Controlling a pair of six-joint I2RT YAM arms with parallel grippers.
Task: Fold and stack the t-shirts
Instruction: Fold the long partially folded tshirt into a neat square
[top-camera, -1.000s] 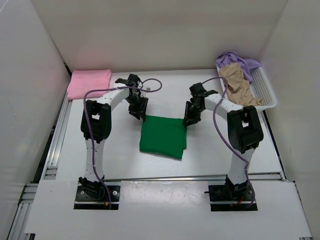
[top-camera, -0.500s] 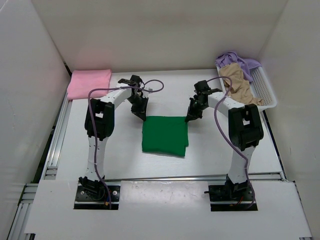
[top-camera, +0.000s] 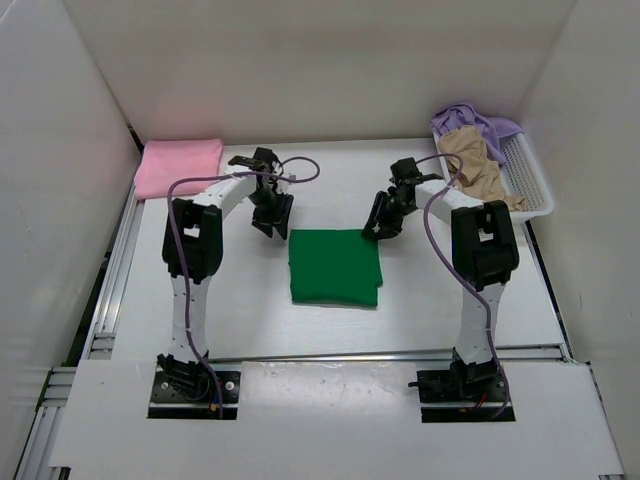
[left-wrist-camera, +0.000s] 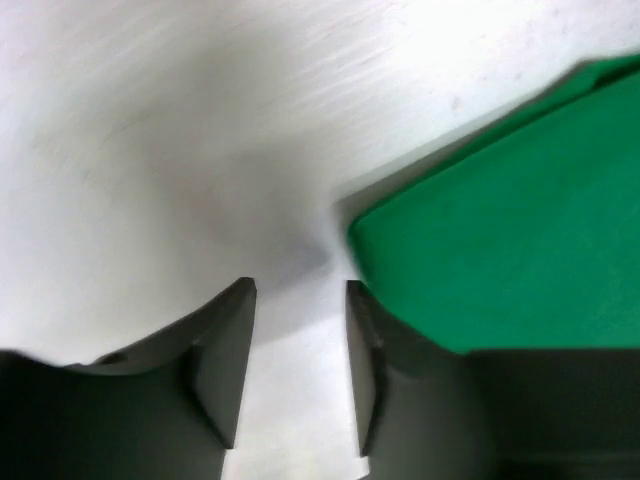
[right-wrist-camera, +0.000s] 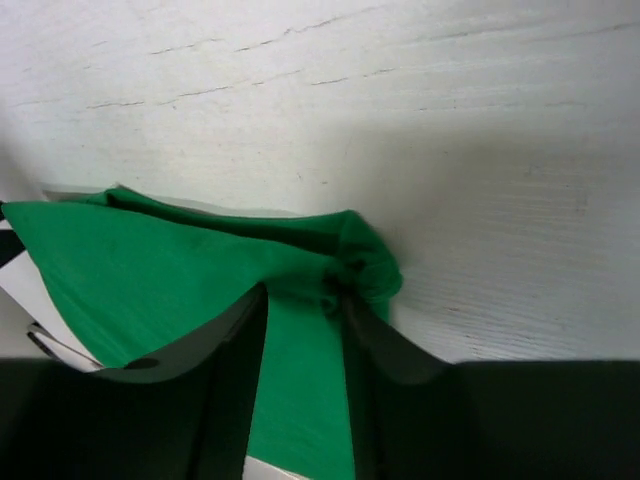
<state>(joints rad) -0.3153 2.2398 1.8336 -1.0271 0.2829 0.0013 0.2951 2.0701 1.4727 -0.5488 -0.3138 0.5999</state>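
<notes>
White table (top-camera: 230, 300) — green t-shirt (top-camera: 334, 267) folded flat; left tool (left-wrist-camera: 300, 288) and right tool (right-wrist-camera: 305, 295) both released.

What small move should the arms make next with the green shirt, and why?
Probably slide the left gripper onto the corner of the green shirt beside it: its open jaws stand over bare table, while the right gripper already straddles the other, bunched corner.
</notes>
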